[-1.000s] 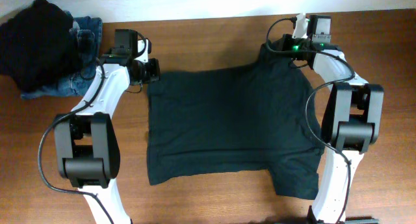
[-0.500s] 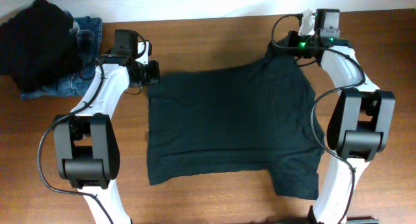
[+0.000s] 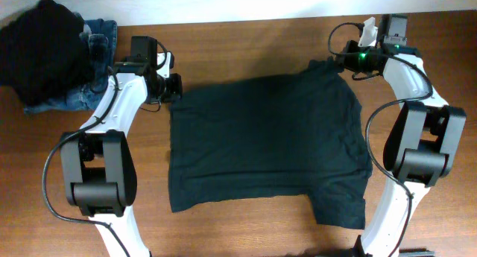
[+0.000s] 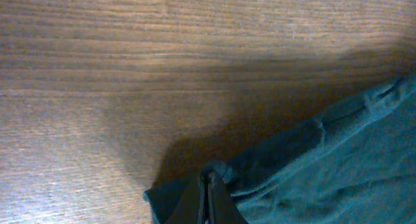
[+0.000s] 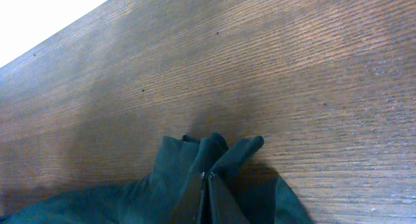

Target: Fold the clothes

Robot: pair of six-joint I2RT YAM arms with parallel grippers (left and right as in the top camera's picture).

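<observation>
Mid-table [image 3: 246, 45], lying a little toward 3 o'clock: shirt [image 3: 264, 141], dark blackish-green, short-sleeved, spread mostly flat on the wood. Smooth across the middle, rumpled along the 3 o'clock edge. One sleeve sticking out toward 5 o'clock. Far corners drawn out toward 10 and 1 o'clock, each into a claw.

At the shirt's 10 o'clock corner: left claw [image 3: 173, 86], pinched fully together on the hem. From the left wrist, jaws closed to a thin seam with a small pucker of cloth caught between them. More shirt trailing away toward 4 o'clock, bare wood toward 12.

At the shirt's 1 o'clock corner: right claw [image 3: 339, 62], likewise clamped tight on the fabric. From the right wrist, cloth gathered into a little peaked bunch around the closed jaws, bare wood beyond toward 12. Each corner is raised a little off the wood.

At the table's 10 o'clock corner, well apart from the shirt: heap of black cloth [image 3: 41, 45] lying over jeans [image 3: 100, 33].
</observation>
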